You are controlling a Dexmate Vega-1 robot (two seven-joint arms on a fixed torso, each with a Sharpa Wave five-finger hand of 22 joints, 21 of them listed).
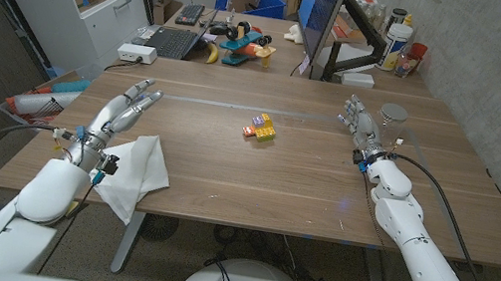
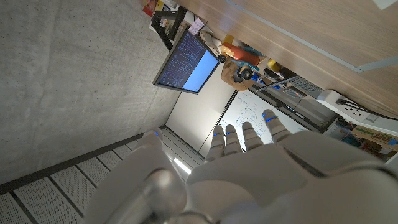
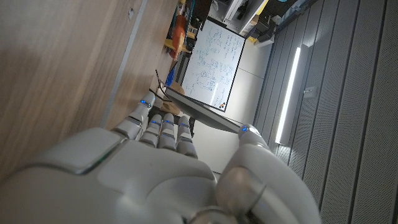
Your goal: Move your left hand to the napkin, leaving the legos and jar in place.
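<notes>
Both hands sit near opposite table (image 1: 304,184) edges, legos (image 1: 260,128) between.

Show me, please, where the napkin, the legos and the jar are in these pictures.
napkin (image 1: 136,175), head view, middle of the white cloth.
legos (image 1: 260,128), head view, centre of the coloured cluster.
jar (image 1: 394,114), head view, on its round lid.

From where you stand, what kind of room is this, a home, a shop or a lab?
Most likely a robotics lab or workshop. Behind the wooden table stands a cluttered desk with a laptop and a large monitor, and a whiteboard covered in drawings hangs on the wall, beside bare concrete.
</notes>
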